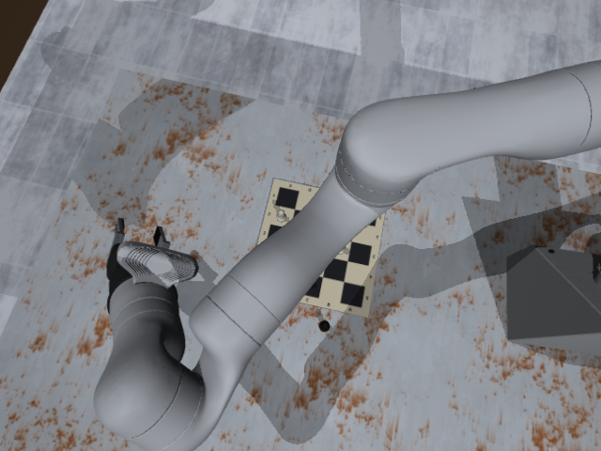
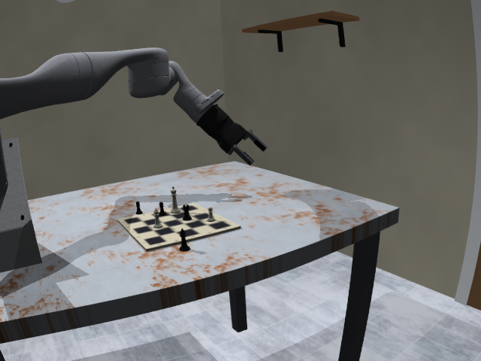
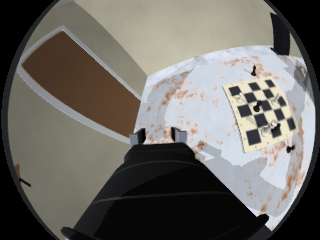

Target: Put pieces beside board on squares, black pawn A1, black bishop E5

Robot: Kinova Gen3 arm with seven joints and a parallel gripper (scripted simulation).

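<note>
Five pieces on chessboard (image 2: 229,225)

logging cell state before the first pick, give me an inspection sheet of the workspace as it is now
surface: rust-stained white table with dark legs; chessboard lies flat on it.
job's things: black bishop stands upright off the board by its near edge; black pawn stands upright off the far edge. Neither is on its square yet.
clutter: five other pieces stand upright on the board, among them a tall white piece; nothing else seen.
end effector: end effector open and holding nothing, in the air beyond the board, angled downward.
cables: nothing seen.
surroundings: grey arm pedestal at the table's end, wooden wall shelf, tiled floor.
</note>
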